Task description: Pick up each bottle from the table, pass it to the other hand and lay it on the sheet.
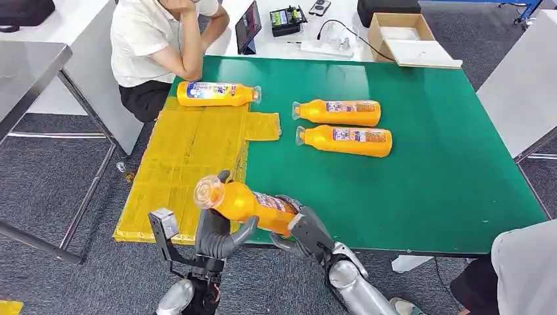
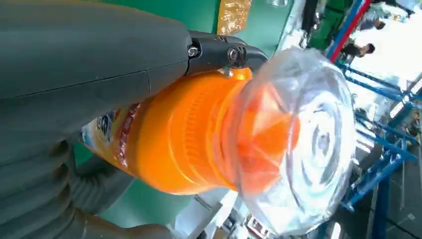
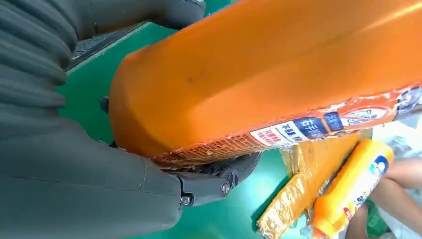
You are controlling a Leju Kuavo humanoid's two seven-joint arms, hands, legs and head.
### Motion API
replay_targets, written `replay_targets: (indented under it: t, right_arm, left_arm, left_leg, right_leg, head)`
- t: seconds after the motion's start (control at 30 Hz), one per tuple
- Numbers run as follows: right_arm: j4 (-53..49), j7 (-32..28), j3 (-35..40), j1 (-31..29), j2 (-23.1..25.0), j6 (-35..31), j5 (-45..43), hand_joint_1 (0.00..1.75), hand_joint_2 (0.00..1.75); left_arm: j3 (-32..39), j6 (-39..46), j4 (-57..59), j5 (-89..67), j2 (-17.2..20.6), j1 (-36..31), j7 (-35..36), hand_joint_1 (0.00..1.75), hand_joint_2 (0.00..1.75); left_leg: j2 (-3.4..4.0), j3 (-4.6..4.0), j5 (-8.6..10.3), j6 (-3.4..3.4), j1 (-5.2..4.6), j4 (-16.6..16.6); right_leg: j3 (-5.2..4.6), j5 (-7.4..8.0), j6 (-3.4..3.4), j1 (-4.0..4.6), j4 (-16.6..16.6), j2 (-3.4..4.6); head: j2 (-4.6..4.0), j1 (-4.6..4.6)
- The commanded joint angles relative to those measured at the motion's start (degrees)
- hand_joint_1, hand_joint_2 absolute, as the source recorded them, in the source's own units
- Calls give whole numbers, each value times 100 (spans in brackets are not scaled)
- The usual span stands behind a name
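An orange bottle with a clear cap hangs over the table's front edge, cap pointing left. My left hand is open around it near the neck, and my right hand holds its base end. In the left wrist view my open hand is around the bottle behind the cap. From the right wrist, the hand clasps the bottle's base. Another bottle lies on the yellow sheet. Two bottles lie side by side on the green table.
A person sits at the table's far left corner, close to the sheet. Another person's sleeve is at the near right. A cardboard box and electronics stand on the white table behind.
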Motion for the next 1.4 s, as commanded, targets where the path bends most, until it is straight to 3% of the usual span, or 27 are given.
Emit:
replay_targets:
  t: [0.03,0.17,0.2,0.23,0.27,0.3,0.33,0.43,0.63,0.67,0.83,1.0,1.07,1.1,1.17,1.2,1.27,1.4]
  right_arm:
    - [417,112,308,-390,16,-102,80,175,175]
    - [428,195,440,-480,17,-167,155,175,175]
    - [400,197,449,-495,33,-161,138,175,175]
    - [371,209,456,-504,42,-167,131,175,175]
    - [324,251,484,-512,39,-180,135,175,175]
    - [222,323,521,-469,4,-204,139,175,175]
    - [205,328,538,-468,-4,-213,150,175,175]
    - [137,321,615,-461,-29,-186,149,175,175]
    - [57,87,622,-379,16,101,-173,175,175]
    - [57,87,622,-379,16,101,-173,175,175]
    - [-27,53,608,-345,27,246,-328,175,175]
    - [-210,-4,675,-299,30,322,-478,175,175]
    - [-267,-17,690,-273,60,317,-498,143,175]
    - [-406,-124,662,-196,66,219,-531,3,175]
    - [-692,-446,683,-27,54,144,-584,0,175]
    - [-855,-536,652,77,51,122,-640,0,0]
    - [-1319,-818,571,353,5,-137,-660,0,0]
    - [-1884,-962,534,673,-79,-456,-566,0,0]
  left_arm:
    - [-129,13,434,234,95,-313,206,0,175]
    - [-279,68,558,67,137,-387,124,0,175]
    - [-315,77,631,33,139,-412,138,58,175]
    - [-324,75,673,35,133,-419,144,166,175]
    - [-268,245,753,8,88,-426,143,175,175]
    - [-272,802,882,-384,61,-446,-25,175,175]
    - [-280,808,923,-388,59,-457,-44,175,175]
    - [-216,550,986,-110,34,-478,-87,175,175]
    - [-229,810,1125,-183,-35,-585,-267,175,175]
    - [-229,810,1125,-183,-35,-585,-267,175,175]
    - [-230,768,1179,-84,-51,-611,-245,175,175]
    - [-196,308,961,481,-1,-566,-49,175,175]
    - [-175,251,910,587,3,-571,24,175,175]
    - [-148,160,844,746,15,-552,110,175,175]
    - [-73,28,696,980,57,-518,164,175,175]
    - [-34,18,610,1023,84,-497,160,175,175]
    - [145,234,335,898,59,-366,-42,175,175]
    - [496,293,104,1046,233,-329,231,175,175]
  left_leg:
    - [8,12,-1,6,-3,-5]
    - [19,45,-9,17,-10,-15]
    - [12,19,-4,9,-5,-6]
    - [9,14,-2,7,-5,-5]
    - [13,26,-5,12,-6,-8]
    - [13,22,-4,10,-7,-7]
    - [8,12,-2,7,-4,-5]
    - [8,13,-1,7,-4,-6]
    - [4,10,-1,7,-3,-5]
    - [13,39,-9,16,-8,-13]
    - [8,13,-4,8,-4,-5]
    - [12,16,-6,9,-5,-6]
    - [18,20,-8,10,-6,-5]
    - [14,14,-6,8,-4,-5]
    - [20,19,-10,10,-5,-3]
    - [20,13,-8,8,-5,-3]
    - [18,15,-10,10,-4,-4]
    - [10,5,-8,8,-4,-3]
  right_leg:
    - [9,-1,-7,0,-2,0]
    - [37,-10,-17,-2,-7,-3]
    - [13,-3,-9,-1,-2,0]
    - [10,-2,-7,-1,-2,-1]
    - [21,-6,-11,-1,-3,-2]
    - [16,-4,-9,-2,-3,1]
    - [9,-2,-6,-1,-3,-1]
    - [8,-1,-7,-1,-3,-1]
    - [8,-2,-6,0,-3,-3]
    - [34,-9,-16,0,-7,-5]
    - [10,-3,-8,-1,-1,0]
    - [12,-5,-9,-1,-1,2]
    - [13,-6,-11,-1,1,6]
    - [9,-4,-9,0,0,5]
    - [13,-7,-11,0,2,8]
    - [6,-4,-9,-1,3,10]
    - [10,-7,-12,1,2,7]
    - [3,-5,-9,-1,3,6]
  head:
    - [0,-2]
    - [0,0]
    - [0,-2]
    - [0,-2]
    - [0,0]
    - [0,-2]
    - [0,2]
    - [0,0]
    - [0,0]
    - [0,-2]
    - [0,0]
    - [0,0]
    - [0,0]
    - [0,-2]
    - [0,-2]
    - [0,-2]
    - [0,0]
    - [0,0]
